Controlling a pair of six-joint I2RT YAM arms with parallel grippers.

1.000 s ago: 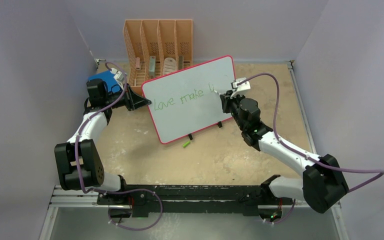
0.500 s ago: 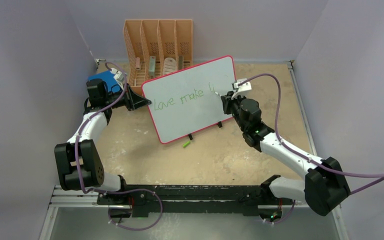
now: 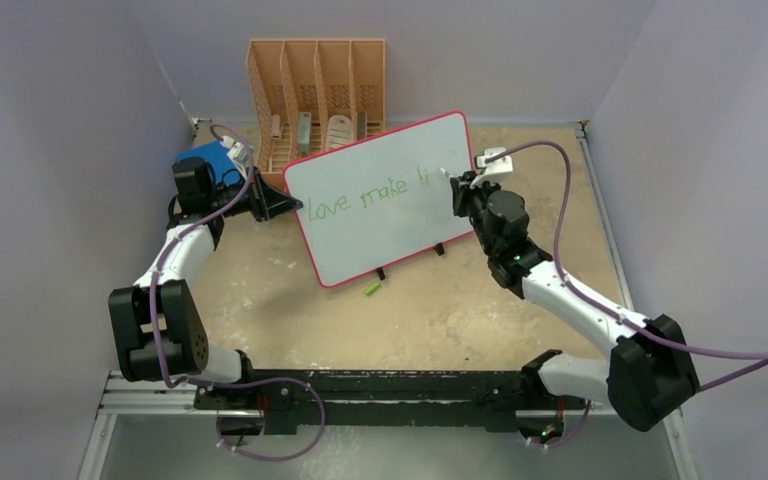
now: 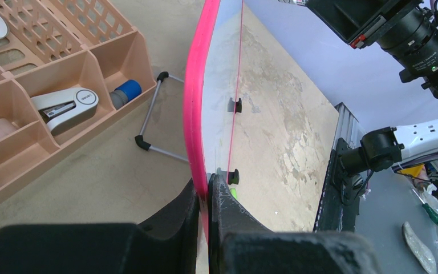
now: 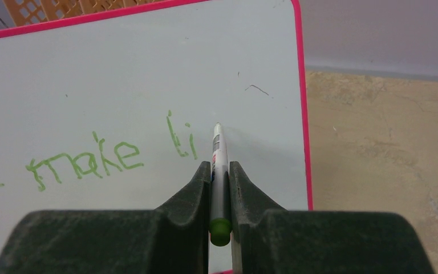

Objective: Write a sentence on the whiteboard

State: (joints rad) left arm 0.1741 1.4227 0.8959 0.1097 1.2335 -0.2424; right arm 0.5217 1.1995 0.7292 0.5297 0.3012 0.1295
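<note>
From above, the whiteboard (image 3: 380, 240) stands tilted on the counter (image 3: 460, 300), and its green sentence (image 3: 365, 197) reads "love make li". The left wrist view shows the left tool (image 4: 206, 197) pinching the board's pink rim. The right wrist view shows the right tool (image 5: 219, 174) clamped on a marker (image 5: 218, 149), whose tip points just right of "li".

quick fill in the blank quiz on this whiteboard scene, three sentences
The thin green handwritten sentence on the large glossy white whiteboard reads "love make ___".
The right end effector is shut on a slim marker with a ___ rear end.
Seen from above, the left end effector is shut on the whiteboard's ___ edge.
Missing: li; green; left
</note>
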